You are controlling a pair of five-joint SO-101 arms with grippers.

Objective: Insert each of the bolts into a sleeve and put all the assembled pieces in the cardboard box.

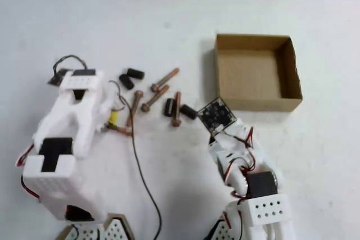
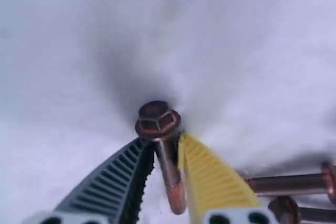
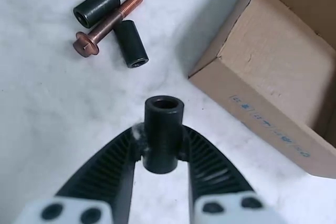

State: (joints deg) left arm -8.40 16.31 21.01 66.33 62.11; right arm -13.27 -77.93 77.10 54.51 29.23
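My left gripper (image 2: 167, 145) is shut on a copper bolt (image 2: 159, 120), its grey and yellow fingers pinching the shank just under the hex head. From above, this bolt (image 1: 120, 129) lies low over the table beside the yellow finger (image 1: 113, 117). My right gripper (image 3: 163, 141) is shut on a black sleeve (image 3: 164, 129), held upright with its bore facing the camera. The cardboard box (image 3: 273, 72) stands open just beyond it, also seen as the box (image 1: 256, 71) at the back right. Several loose bolts (image 1: 165, 80) and sleeves (image 1: 135, 73) lie between the arms.
A bolt (image 3: 107, 24) lies between two black sleeves (image 3: 97, 6) ahead of the right gripper. A black cable (image 1: 140, 172) runs across the table's middle towards the front edge. Two more bolts (image 2: 286, 183) lie close beside the left gripper.
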